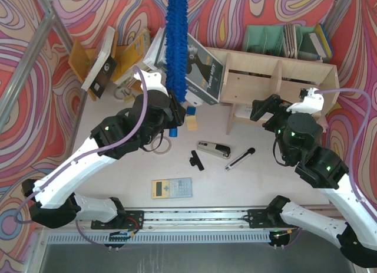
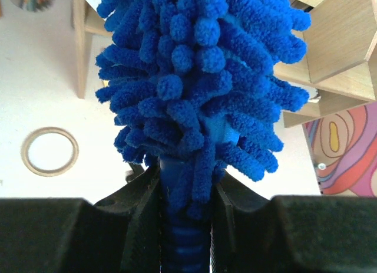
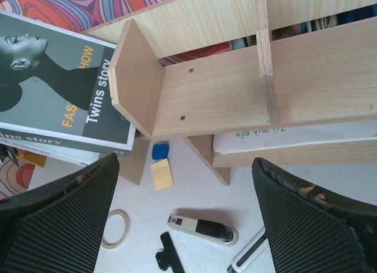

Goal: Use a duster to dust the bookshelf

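**Duster gripped and raised, shelf not yet wiped**

The left gripper (image 2: 185,196) is clenched on the short handle of the duster (image 1: 176,37), right where the blue fluff begins. A grip that low leaves the whole fluffy head free to do the brushing. In the overhead view the head rises from the gripper toward the camera and runs off the top edge. It is held clear of the table (image 1: 247,184) and of the clutter on it.

The bookshelf (image 1: 277,78) lies on the right half of the table, its open compartments facing the arms. The duster stands just beside the shelf's left end, in front of a grey magazine (image 1: 203,72) that leans there. From the left wrist, pale plywood shows behind the fluff on both sides. I cannot tell whether any strands touch the wood, and I judge the wiping is only about to start.

The right gripper (image 1: 265,111) hangs in front of the shelf with its jaws spread wide and nothing between them. Its camera looks into the leftmost compartment and at 1 upright divider. That position looks like a ready post for steadying the light shelf, though this is a guess.

A stapler (image 1: 214,149), a utility knife and a calculator (image 1: 172,187) lie on the table between the 2 arms. The next move calls for tipping the head rightward onto the boards. The leaning magazine could be knocked over during that tilt.
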### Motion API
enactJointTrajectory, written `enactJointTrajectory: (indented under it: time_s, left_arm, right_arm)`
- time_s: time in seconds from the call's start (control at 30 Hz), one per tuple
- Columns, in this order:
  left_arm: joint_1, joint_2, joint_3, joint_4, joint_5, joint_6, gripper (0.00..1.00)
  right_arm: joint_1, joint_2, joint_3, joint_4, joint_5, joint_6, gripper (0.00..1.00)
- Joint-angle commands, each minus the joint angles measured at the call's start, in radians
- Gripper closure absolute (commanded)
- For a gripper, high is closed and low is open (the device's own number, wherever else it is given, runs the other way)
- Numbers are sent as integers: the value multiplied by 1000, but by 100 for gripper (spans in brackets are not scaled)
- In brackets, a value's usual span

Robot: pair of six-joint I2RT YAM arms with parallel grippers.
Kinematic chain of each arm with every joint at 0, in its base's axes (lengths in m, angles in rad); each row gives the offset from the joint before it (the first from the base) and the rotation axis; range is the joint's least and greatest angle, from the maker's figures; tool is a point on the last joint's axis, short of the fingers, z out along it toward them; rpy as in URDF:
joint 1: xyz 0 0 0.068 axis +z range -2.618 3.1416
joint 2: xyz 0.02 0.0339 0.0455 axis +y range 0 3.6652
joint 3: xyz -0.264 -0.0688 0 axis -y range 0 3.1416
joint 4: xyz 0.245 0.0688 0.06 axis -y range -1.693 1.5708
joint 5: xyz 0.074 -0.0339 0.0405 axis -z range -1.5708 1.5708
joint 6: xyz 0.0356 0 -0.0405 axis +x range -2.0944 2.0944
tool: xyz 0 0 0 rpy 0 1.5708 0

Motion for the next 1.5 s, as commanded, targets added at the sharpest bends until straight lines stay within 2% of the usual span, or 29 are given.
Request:
enactJointTrajectory:
  time_s: [0.0, 0.17, 0.57, 1.0, 1.2, 1.47]
  left_arm:
    - [-14, 66, 35, -53, 35, -128, 100]
    - [-65, 138, 98, -75, 46, -152, 100]
    - [-65, 233, 109, -78, 114, -189, 100]
    - [-50, 145, 122, -97, 10, -141, 100]
    - [-42, 162, 92, -86, 48, -156, 100]
    - [-42, 226, 73, -48, 186, -174, 100]
  right_arm:
    - [1, -13, -8, -2, 12, 16, 17]
    - [1, -18, -13, -7, 21, 20, 16]
    - [2, -36, -15, -15, 34, 24, 16]
    - [1, -24, -13, -11, 24, 27, 16]
    - [1, -22, -10, -10, 24, 26, 16]
    - [1, -19, -11, -10, 28, 27, 16]
